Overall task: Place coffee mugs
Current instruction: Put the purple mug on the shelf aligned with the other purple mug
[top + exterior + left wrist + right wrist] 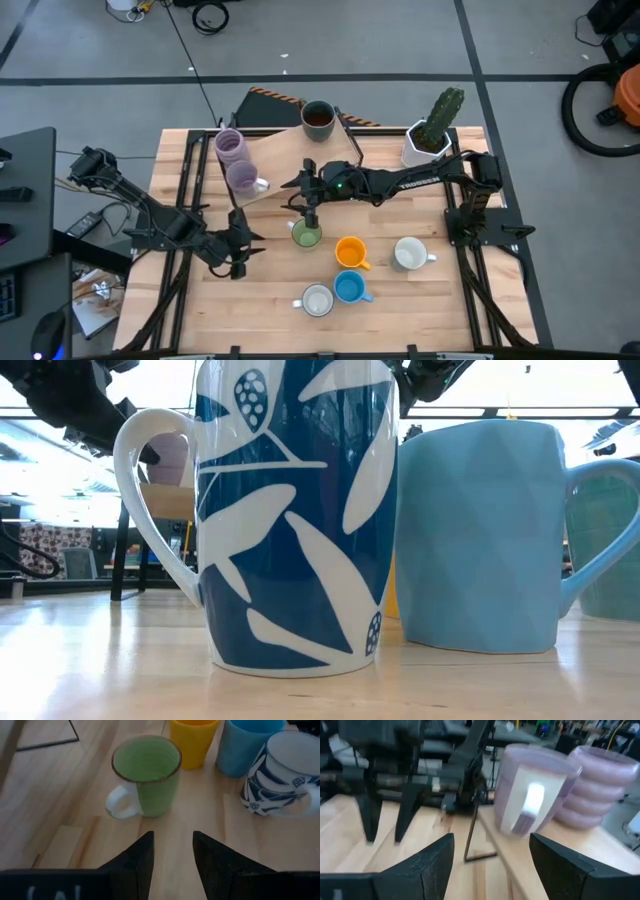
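A green mug (306, 234) (147, 774) stands upright on the table. Right of it stand an orange mug (350, 252), a white mug (410, 253), a blue mug (349, 288) and a blue-and-white patterned mug (317, 300) (290, 520). Two purple mugs (242, 177) (532, 790) stand on a raised wooden shelf (285, 160), and a dark brown mug (317, 118) stands at its far end. My left gripper (248, 243) (172, 837) is open, left of the green mug and pointing at it. My right gripper (293, 185) (492, 842) is open, level with the nearer purple mug and short of it.
A white faceted pot with a cactus (430, 135) stands at the far right. The shelf's thin metal leg (472, 835) stands in front of my right gripper. Bare wood lies along the table's near left part (200, 310).
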`<state>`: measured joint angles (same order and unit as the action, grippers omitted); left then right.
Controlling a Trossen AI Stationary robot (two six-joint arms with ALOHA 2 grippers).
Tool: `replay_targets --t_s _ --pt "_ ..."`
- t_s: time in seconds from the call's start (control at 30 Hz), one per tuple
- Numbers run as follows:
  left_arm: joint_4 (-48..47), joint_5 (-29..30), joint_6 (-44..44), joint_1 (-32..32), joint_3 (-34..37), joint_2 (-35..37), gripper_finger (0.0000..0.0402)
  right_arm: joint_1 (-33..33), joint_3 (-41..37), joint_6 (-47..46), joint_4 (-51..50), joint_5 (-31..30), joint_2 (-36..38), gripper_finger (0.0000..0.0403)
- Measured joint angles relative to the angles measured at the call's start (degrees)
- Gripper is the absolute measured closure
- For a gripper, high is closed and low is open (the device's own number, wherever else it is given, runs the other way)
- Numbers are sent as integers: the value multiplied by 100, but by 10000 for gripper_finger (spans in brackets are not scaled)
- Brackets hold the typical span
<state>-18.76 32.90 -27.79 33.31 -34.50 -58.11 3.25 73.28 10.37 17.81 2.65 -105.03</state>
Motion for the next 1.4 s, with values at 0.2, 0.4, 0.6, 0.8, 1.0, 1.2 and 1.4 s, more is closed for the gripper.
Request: replay_targets --t_s 0.2,0.4,0.6,0.8,1.0,1.2,1.4 --pt "-1155 643 50 224 -767 0 260 4 4 -33 110 -43 4 140" --pt "-2061 1720 -23 823 -1223 0 260 32 4 -13 150 -135 6 142" --pt "-2949 1874 -841 1006 -1362 2 260 115 6 -35 291 20 -58 143" --pt "-3726 1494 -1533 1004 -1401 5 260 95 211 -12 108 -27 -204 143" --pt "-3909 1335 -1609 1006 -1736 11 261 149 743 -9 -344 36 -270 143" --pt "-3973 1012 -1850 1007 -1674 -4 260 144 750 -139 -364 44 -570 143" --pt "-4166 923 -2240 1183 -1666 0 260 165 743 -274 -415 37 -669 143"
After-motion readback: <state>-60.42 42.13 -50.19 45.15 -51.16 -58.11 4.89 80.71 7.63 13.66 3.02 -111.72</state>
